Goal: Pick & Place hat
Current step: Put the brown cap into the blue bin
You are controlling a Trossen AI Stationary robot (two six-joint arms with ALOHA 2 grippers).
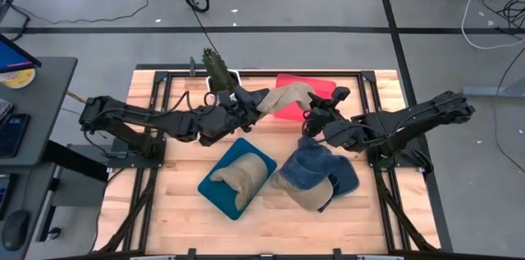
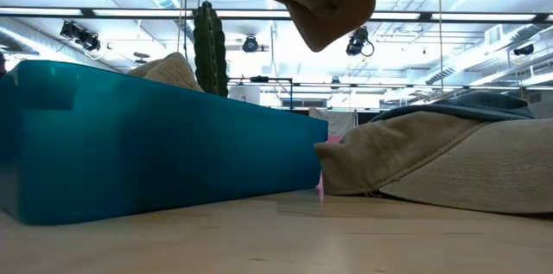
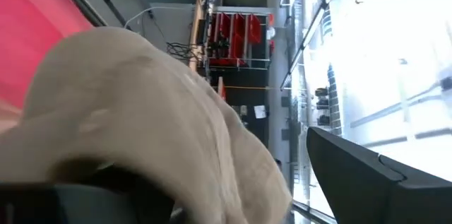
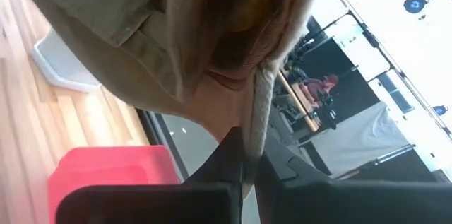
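teal tray (image 2: 155,136) low, person (image 4: 321,86) right wrist

Tan hat (image 1: 289,96) aloft, over red tray (image 1: 320,88)

1. The lifted tan hat (image 1: 289,95) is matt woven cloth with stitched seams.
2. The worktop (image 1: 180,219) is pale, smooth plank wood.
3. The teal tray (image 2: 130,144) and red tray (image 1: 305,88) look like smooth plastic.

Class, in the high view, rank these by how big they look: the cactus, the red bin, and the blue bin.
1. blue bin
2. red bin: partly covered by the held tan hat, so these two are uncertain.
3. cactus
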